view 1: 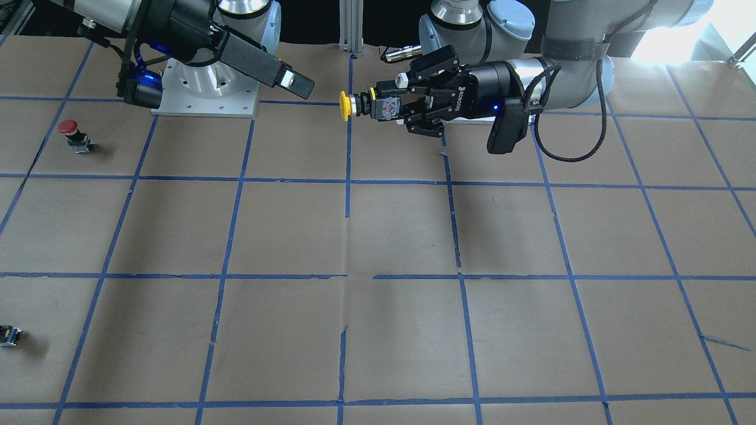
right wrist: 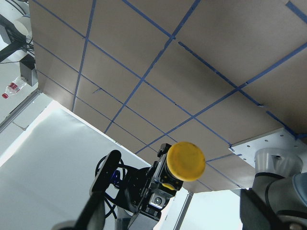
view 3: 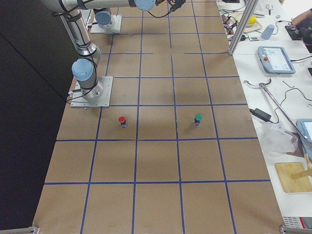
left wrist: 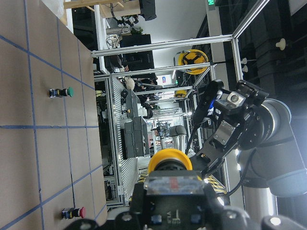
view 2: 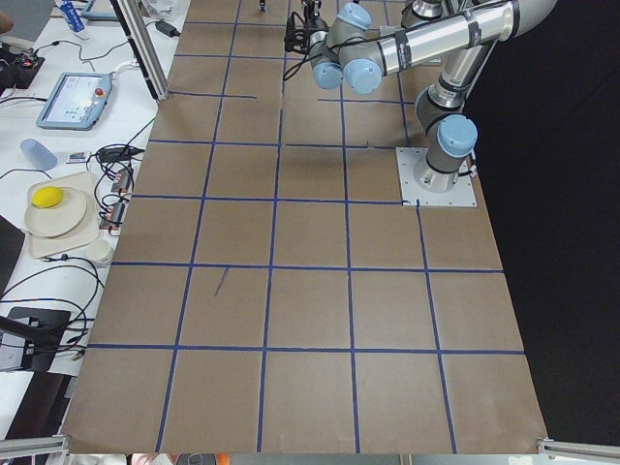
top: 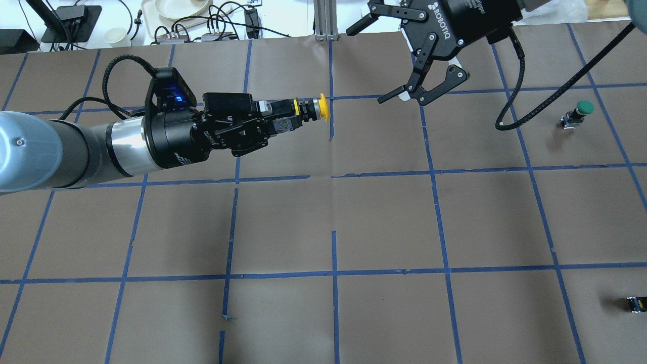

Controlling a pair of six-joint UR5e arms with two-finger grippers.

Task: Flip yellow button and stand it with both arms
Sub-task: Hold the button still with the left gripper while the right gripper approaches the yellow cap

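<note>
My left gripper (top: 283, 120) is shut on the black-and-grey body of the yellow button (top: 324, 107) and holds it level in the air above the table, cap pointing toward my right arm. The button also shows in the front view (view 1: 344, 106), the left wrist view (left wrist: 170, 160) and the right wrist view (right wrist: 186, 160). My right gripper (top: 366, 65) is open and empty, a short way from the cap and facing it. In the front view the left gripper (view 1: 384, 107) and the right gripper (view 1: 298, 84) are apart, with the button between them.
A red-capped button (view 1: 74, 134) and a green-capped button (top: 579, 114) stand on the brown taped table on my right side; both show in the right exterior view as red (view 3: 122, 120) and green (view 3: 197, 118). The small dark part (top: 634, 303) at the edge of the front view is the green-capped button.
</note>
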